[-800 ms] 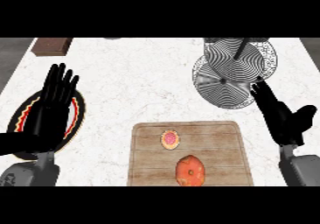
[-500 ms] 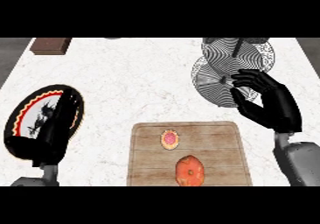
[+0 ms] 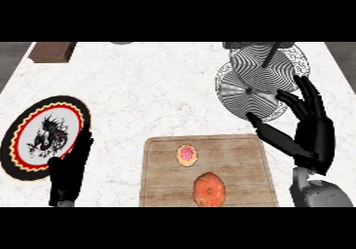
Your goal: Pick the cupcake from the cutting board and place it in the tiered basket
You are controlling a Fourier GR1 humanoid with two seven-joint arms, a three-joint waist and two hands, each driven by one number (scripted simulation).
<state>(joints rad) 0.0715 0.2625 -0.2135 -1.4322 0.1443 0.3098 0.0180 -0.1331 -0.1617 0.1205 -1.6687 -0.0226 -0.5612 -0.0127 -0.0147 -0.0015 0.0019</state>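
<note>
The cupcake (image 3: 186, 154), small with pink frosting, sits on the far part of the wooden cutting board (image 3: 245, 165). A round orange food item (image 3: 209, 189) lies nearer on the same board. The tiered basket (image 3: 256, 80), black wire with round tiers, stands at the far right of the counter. My right hand (image 3: 310, 131) is open, fingers spread, hovering at the board's right edge just below the basket. My left hand (image 3: 69, 170) is open and low at the left, beside the plate. Neither hand touches the cupcake.
A round plate (image 3: 44, 131) with a red, yellow and black rim and a dark figure lies at the left. A brown wooden block (image 3: 51, 51) sits at the far left corner. White marble counter stretches between plate and board.
My right hand has opened out and shifted toward the board's right edge, thumb now reaching over it. My left hand has dropped lower and now sits at the plate's near right edge.
</note>
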